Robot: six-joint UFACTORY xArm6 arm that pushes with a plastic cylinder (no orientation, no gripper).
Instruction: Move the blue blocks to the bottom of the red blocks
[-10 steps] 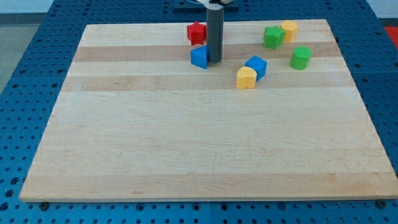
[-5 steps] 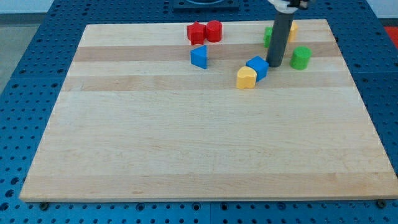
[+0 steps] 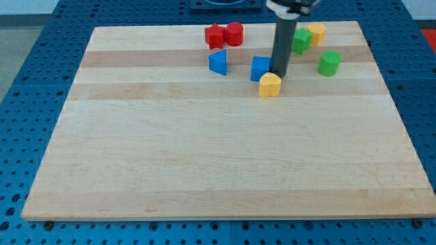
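Two red blocks sit side by side near the view's top: a red star-like block (image 3: 215, 35) and a red rounded block (image 3: 234, 33). A blue triangular block (image 3: 218, 62) lies just below them. A blue cube (image 3: 260, 68) lies to its right. My tip (image 3: 279, 73) rests against the blue cube's right side, just above a yellow block (image 3: 270, 84).
A green block (image 3: 300, 40) and a yellow cylinder (image 3: 317, 32) sit at the top right, partly behind the rod. Another green block (image 3: 330, 62) lies further right. The wooden board (image 3: 218, 163) lies on a blue perforated table.
My tip went from beside the blue triangular block to the right of the blue cube, then pushed the cube left, past the back of the yellow block.
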